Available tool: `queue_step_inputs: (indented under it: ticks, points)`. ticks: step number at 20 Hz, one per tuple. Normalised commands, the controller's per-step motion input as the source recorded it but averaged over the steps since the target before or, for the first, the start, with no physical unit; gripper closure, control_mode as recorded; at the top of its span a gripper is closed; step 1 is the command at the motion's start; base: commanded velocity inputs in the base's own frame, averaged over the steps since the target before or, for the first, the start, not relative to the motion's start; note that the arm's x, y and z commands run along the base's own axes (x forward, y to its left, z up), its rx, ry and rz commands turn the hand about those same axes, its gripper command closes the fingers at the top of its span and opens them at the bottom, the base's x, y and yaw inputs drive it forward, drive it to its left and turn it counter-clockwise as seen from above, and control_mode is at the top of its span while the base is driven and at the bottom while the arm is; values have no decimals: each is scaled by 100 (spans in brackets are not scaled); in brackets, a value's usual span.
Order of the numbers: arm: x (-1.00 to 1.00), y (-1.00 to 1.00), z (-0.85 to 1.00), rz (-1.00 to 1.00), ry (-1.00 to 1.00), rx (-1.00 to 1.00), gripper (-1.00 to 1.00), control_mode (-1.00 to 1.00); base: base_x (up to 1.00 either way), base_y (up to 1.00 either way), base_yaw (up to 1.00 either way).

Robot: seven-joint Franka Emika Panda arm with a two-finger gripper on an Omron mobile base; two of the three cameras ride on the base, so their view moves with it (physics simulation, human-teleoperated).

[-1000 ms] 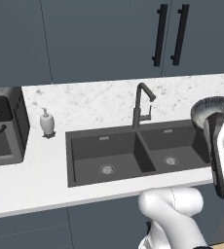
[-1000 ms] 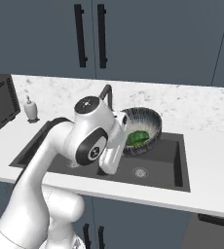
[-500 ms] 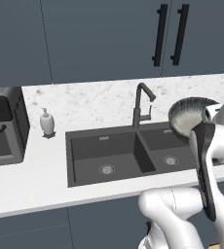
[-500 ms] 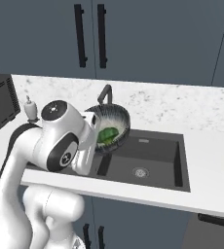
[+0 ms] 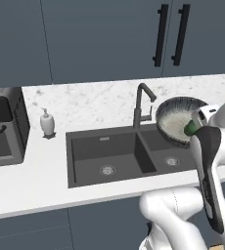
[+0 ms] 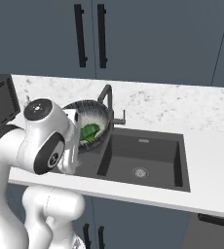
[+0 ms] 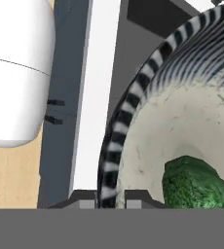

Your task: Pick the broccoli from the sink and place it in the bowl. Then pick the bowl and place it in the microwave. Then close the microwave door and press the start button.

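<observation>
A: Your hand [image 7: 110,197] is clamped on the bowl's rim; the bowl [image 5: 178,120] hangs tilted above the sink [image 5: 119,156], broccoli [image 6: 88,132] inside.

B: And the microwave?

A: Can't place it from here.

White soap dispenser [image 5: 47,123] standing on the white counter [image 5: 90,105]; black toaster oven [image 5: 2,132] at left; dark cabinets [image 5: 109,39] with black handles [image 5: 172,34].
</observation>
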Motion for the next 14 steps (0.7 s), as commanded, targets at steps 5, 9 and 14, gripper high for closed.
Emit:
queue_step_inputs:
  ticks: [5, 9, 14]
  points:
    - [-7, 6, 2, 2, 0, 0, 100, 100, -21, 5, 3]
    - [0, 0, 0, 0, 0, 0, 100, 100, -84, 20, 0]
    - [0, 0, 0, 0, 0, 0, 100, 100, -96, 53, 28]
